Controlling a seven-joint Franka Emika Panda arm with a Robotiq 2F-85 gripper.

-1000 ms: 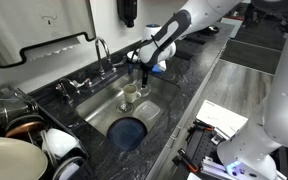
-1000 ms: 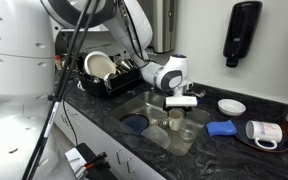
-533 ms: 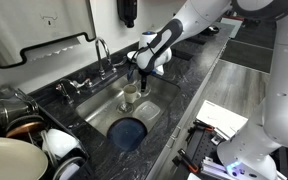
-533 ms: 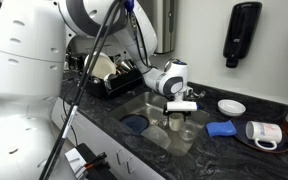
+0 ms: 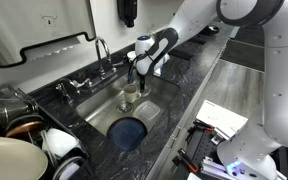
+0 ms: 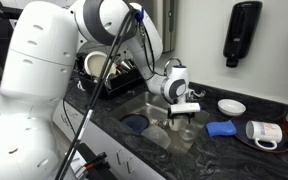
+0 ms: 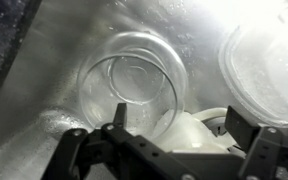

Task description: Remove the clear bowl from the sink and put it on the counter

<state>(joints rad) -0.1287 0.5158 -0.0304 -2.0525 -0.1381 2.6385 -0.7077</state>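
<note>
The clear bowl [image 7: 129, 85] sits on the floor of the steel sink [image 7: 39, 110], upright, with a cream opaque cup [image 7: 189, 132] touching its side. My gripper [image 7: 174, 115] is open and hangs just above them, its fingers either side of the cup and the bowl's near rim, holding nothing. In both exterior views the gripper [image 5: 134, 82] [image 6: 181, 115] reaches down into the sink [image 5: 156, 100] [image 6: 149, 103]. The black speckled counter [image 5: 189, 75] [image 6: 96, 103] surrounds the basin.
A large dark-blue dish [image 5: 129, 132] [image 6: 134, 123] lies in the sink. Another clear item [image 7: 269, 60] lies beside the bowl. The chrome faucet [image 5: 102, 50] stands behind the basin. A dish rack [image 6: 109, 70], blue cloth [image 6: 222, 128], white dish [image 6: 231, 106] and tipped mug [image 6: 264, 132] occupy the counter.
The gripper has dropped a little lower into the sink over the bowl and cup. The arm's upper links have swung further into both exterior views.
</note>
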